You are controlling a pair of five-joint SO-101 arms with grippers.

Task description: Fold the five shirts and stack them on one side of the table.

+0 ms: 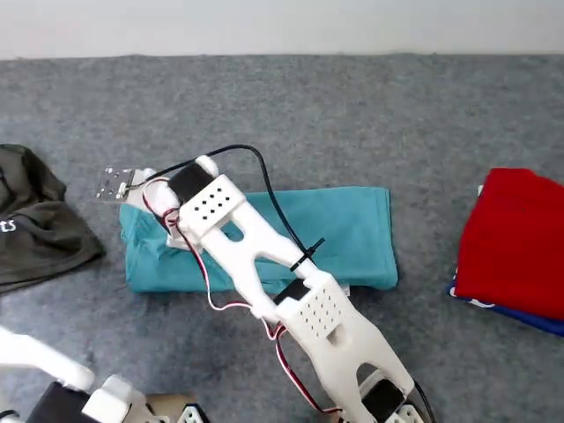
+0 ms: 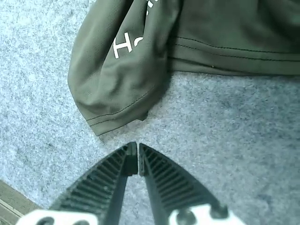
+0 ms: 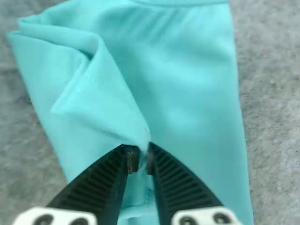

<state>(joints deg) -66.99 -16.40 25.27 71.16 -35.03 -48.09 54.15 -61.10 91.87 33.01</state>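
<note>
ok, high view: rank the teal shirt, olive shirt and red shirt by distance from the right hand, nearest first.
1. Teal shirt: mid-table, its left end pinched in the right hand.
2. Dark olive shirt: left edge, just past that end.
3. Red shirt: right edge, across the table.

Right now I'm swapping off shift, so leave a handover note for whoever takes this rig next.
Left gripper: shut, empty, over the table beside the crumpled olive shirt at the table's edge.
Right gripper: shut on a fold of the teal shirt, half folded mid-table.
Done: red shirt stacked on blue shirt at the opposite edge.
Left: finish teal, fold olive, stack both.
</note>
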